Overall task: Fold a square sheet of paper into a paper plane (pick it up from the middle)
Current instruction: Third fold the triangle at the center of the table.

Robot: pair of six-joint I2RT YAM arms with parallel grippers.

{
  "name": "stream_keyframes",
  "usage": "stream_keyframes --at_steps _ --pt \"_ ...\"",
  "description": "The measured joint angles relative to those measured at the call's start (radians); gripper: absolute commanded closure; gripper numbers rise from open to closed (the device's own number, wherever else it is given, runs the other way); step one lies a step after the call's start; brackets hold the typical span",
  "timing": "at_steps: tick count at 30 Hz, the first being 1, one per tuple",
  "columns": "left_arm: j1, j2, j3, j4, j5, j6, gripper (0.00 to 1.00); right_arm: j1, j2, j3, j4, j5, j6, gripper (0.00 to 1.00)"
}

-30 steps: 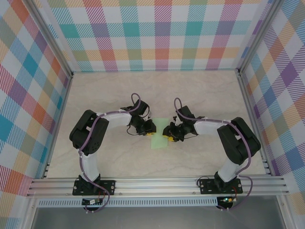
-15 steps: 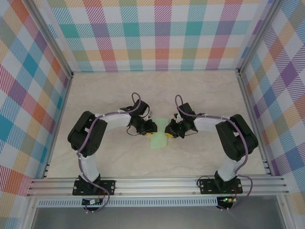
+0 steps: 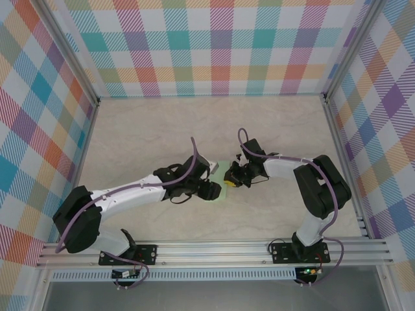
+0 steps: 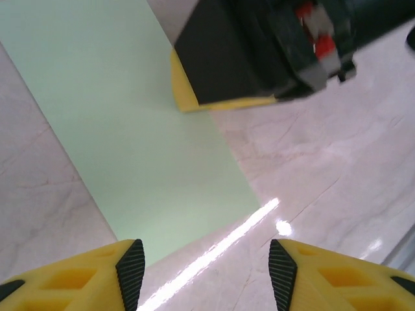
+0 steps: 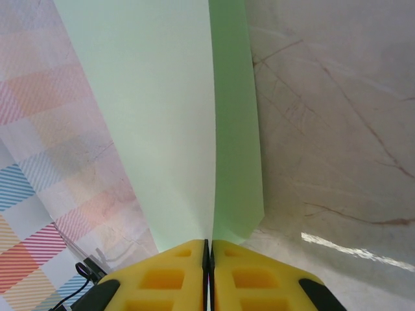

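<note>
Folded paper (image 5: 168,116) on worktop (image 5: 324,97), right pincer (image 5: 208,249) pinching its edge, left pincer (image 4: 206,277) parted over its end

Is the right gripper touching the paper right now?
Touching. The right wrist view shows the right gripper shut on the paper, whose near edge runs into the seam between the closed fingers.
</note>
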Motion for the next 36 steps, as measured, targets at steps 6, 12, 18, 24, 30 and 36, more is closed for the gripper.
stream_keyframes --at_steps 6,12,18,24,30,36 --pt "-0.142 0.129 0.036 -0.032 -0.154 0.071 0.42 0.0 0.0 0.001 -0.01 0.0 -0.007 0.88" --pt "-0.213 0.277 0.138 -0.071 -0.229 0.129 0.41 0.0 0.0 0.004 -0.016 -0.001 -0.007 0.88" --pt "-0.234 0.314 0.163 -0.085 -0.319 0.145 0.42 0.0 0.0 0.006 -0.016 -0.007 -0.007 0.88" --pt "-0.234 0.314 0.162 -0.082 -0.383 0.139 0.58 0.0 0.0 0.006 -0.019 -0.007 -0.01 0.87" --pt "-0.234 0.292 0.156 -0.077 -0.419 0.124 0.8 0.0 -0.001 0.006 -0.031 -0.007 -0.011 0.86" --pt "-0.233 0.254 0.147 -0.077 -0.434 0.121 0.95 0.0 -0.002 0.006 -0.031 -0.006 -0.014 0.84"
